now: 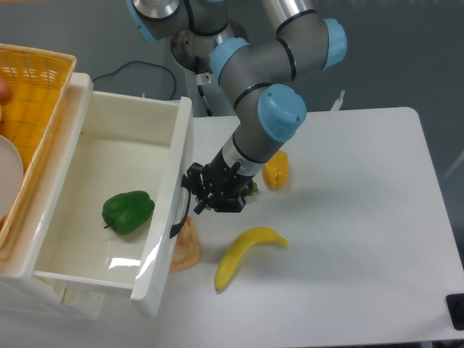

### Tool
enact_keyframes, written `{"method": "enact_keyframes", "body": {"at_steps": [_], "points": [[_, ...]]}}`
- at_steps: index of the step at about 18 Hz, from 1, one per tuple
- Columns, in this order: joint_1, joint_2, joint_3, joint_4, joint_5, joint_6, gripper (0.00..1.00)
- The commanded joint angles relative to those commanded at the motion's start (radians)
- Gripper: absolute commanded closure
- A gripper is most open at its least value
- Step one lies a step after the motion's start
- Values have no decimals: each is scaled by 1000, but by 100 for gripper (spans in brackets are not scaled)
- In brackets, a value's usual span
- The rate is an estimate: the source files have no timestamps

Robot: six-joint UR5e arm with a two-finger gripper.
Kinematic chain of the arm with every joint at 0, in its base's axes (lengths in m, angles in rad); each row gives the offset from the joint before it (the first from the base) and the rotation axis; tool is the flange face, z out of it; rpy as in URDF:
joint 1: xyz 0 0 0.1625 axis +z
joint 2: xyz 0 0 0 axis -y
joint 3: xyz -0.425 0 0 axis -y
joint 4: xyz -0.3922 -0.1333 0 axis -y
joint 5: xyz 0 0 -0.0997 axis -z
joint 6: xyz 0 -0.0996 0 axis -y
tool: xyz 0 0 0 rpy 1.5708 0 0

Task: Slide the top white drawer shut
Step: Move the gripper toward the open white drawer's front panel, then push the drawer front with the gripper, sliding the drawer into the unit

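At the left of the frame the top white drawer [109, 210] is seen pulled wide open with a green pepper [128, 212] inside, the claw [210, 194], its opening not discernible, set against the black handle [180, 210], so a leftward push is judged next.

White table [362, 239], banana [246, 254], yellow pepper [277, 172], orange wedge [186, 248]

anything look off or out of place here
The top white drawer stands pulled far out with a green pepper inside, and an orange wedge sits right beneath its front panel, partly tucked under.
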Motion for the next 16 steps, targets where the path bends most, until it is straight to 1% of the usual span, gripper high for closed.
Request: {"method": "enact_keyframes", "body": {"at_steps": [3,8,11,16], "points": [[2,11,2,-25,-14,0,100],[-5,15,2,-28,-18,0,100],[-9,25,0,-44,-25,0,100],[-21,26,0,-46,-28,-2,100]]}}
